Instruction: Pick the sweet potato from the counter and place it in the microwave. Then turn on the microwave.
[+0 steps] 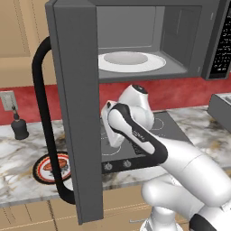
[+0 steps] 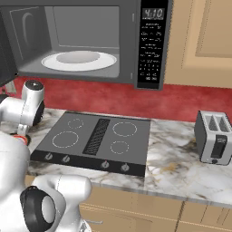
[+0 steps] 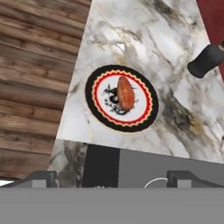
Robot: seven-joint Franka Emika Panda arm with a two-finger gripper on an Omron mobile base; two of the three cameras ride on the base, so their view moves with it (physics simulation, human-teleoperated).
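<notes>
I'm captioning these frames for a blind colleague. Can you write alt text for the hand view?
Looking down from above, a reddish-brown sweet potato lies on a round red-rimmed plate on the white marble counter, with the gripper open, its two dark tips at the bottom. A dark bottle stands near the red wall at upper right; wood flooring runs along the left.

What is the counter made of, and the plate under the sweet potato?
The counter looks like polished marble: white with grey and brown veins. The plate under the sweet potato looks like glazed ceramic, smooth with a painted red-and-black rim, though plastic can't be ruled out.
</notes>
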